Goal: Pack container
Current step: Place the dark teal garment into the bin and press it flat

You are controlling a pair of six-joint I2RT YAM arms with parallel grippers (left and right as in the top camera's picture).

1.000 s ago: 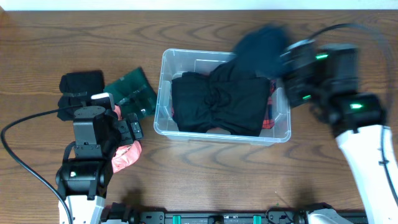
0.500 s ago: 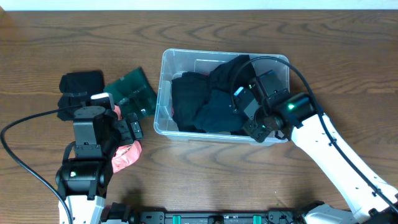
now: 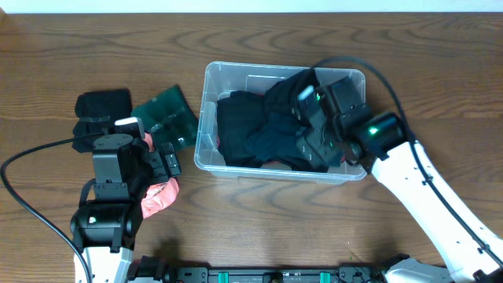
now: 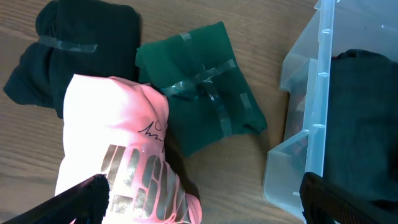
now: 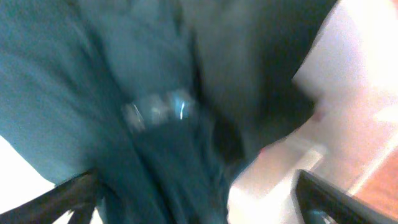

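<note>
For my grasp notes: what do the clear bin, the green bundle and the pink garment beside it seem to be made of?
Container: clear, glossy hard plastic; dark cloth shows through its walls.
Green bundle: matte folded fabric, bound with shiny clear tape.
Pink garment: soft fabric, probably knit, with a metallic-looking print.

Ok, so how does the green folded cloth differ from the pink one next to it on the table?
The green cloth is plain dark green; the pink cloth is light pink with metallic print. Crossed strips of clear tape bind the green cloth; no tape shows on the pink cloth. The green cloth lies nearer the container than the pink cloth. Both are folded, outside the container.
</note>
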